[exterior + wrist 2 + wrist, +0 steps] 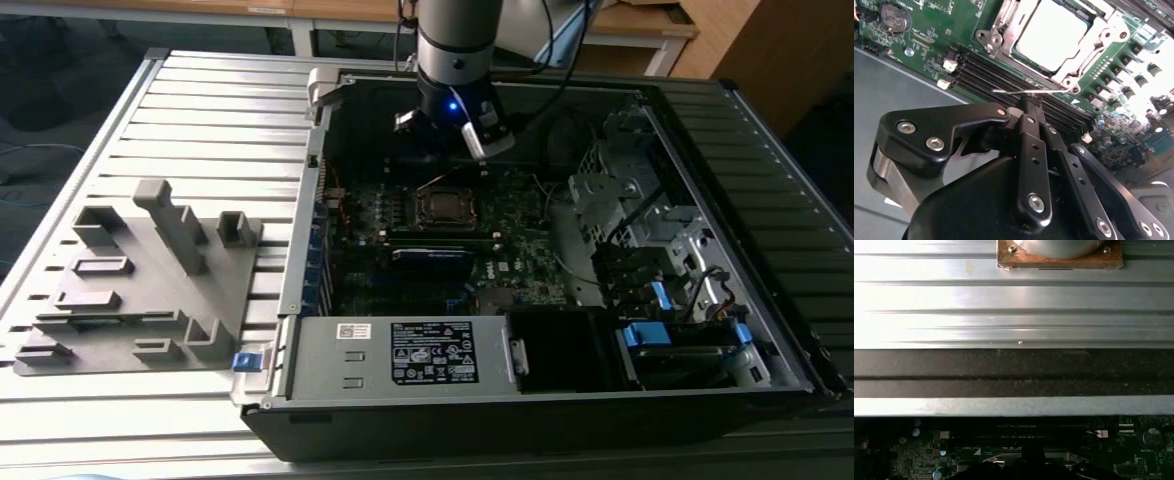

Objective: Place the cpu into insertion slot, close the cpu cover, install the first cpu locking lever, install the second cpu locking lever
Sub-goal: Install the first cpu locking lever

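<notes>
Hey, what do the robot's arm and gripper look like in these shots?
The arm is a smooth grey cylinder ending in a black wrist with a small blue light; black cables trail beside it. The gripper is matte black, with jointed link bars fastened by silver screws.

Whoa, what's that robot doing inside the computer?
A robot arm is reaching into an open computer case. The cpu already sits in place on the green circuit board, and the shiny cpu cover looks folded down around it. The tool, fingers closed together, is right next to a thin wire locking lever beside the cover. I can't tell whether that lever is hooked in.
</notes>
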Tool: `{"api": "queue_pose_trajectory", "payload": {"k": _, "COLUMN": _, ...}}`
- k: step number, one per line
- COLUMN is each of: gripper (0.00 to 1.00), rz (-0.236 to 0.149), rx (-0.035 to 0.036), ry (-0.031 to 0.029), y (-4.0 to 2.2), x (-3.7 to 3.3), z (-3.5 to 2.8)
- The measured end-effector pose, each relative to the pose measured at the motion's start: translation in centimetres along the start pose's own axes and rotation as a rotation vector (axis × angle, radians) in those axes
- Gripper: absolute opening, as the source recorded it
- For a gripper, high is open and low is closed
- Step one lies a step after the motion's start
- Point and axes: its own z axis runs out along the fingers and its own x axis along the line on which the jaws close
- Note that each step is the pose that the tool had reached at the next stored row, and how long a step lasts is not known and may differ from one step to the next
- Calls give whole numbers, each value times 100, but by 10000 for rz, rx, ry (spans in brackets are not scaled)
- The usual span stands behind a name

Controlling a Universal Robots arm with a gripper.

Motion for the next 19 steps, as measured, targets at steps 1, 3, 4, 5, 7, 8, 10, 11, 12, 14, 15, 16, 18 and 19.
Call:
{"api": "queue_pose_trajectory", "payload": {"k": 1, "gripper": 11, "rz": 4, "rx": 2, "ry": -1, "y": -1, "x": -9, "z": 5}}
{"api": "queue_pose_trajectory", "payload": {"k": 3, "gripper": 11, "rz": 11, "rx": 12, "ry": -2, "y": -1, "x": -19, "z": 10}}
{"api": "queue_pose_trajectory", "payload": {"k": 4, "gripper": 11, "rz": 12, "rx": 13, "ry": -2, "y": -2, "x": -19, "z": 10}}
{"api": "queue_pose_trajectory", "payload": {"k": 5, "gripper": 11, "rz": 12, "rx": 15, "ry": -2, "y": -2, "x": -20, "z": 10}}
{"api": "queue_pose_trajectory", "payload": {"k": 7, "gripper": 11, "rz": 10, "rx": 15, "ry": -4, "y": -2, "x": -24, "z": 12}}
{"api": "queue_pose_trajectory", "payload": {"k": 8, "gripper": 11, "rz": 11, "rx": 18, "ry": -3, "y": -2, "x": -25, "z": 13}}
{"api": "queue_pose_trajectory", "payload": {"k": 10, "gripper": 11, "rz": 11, "rx": 21, "ry": -3, "y": -2, "x": -25, "z": 14}}
{"api": "queue_pose_trajectory", "payload": {"k": 11, "gripper": 11, "rz": 11, "rx": 22, "ry": -3, "y": -2, "x": -25, "z": 14}}
{"api": "queue_pose_trajectory", "payload": {"k": 12, "gripper": 11, "rz": 11, "rx": 22, "ry": -3, "y": -2, "x": -25, "z": 14}}
{"api": "queue_pose_trajectory", "payload": {"k": 14, "gripper": 11, "rz": 12, "rx": 22, "ry": -4, "y": -2, "x": -25, "z": 14}}
{"api": "queue_pose_trajectory", "payload": {"k": 15, "gripper": 11, "rz": 12, "rx": 22, "ry": -3, "y": -2, "x": -25, "z": 14}}
{"api": "queue_pose_trajectory", "payload": {"k": 16, "gripper": 11, "rz": 11, "rx": 19, "ry": -5, "y": -2, "x": -25, "z": 18}}
{"api": "queue_pose_trajectory", "payload": {"k": 18, "gripper": 11, "rz": 11, "rx": 21, "ry": -5, "y": -4, "x": -24, "z": 27}}
{"api": "queue_pose_trajectory", "payload": {"k": 19, "gripper": 11, "rz": 11, "rx": 23, "ry": -3, "y": -5, "x": -24, "z": 27}}
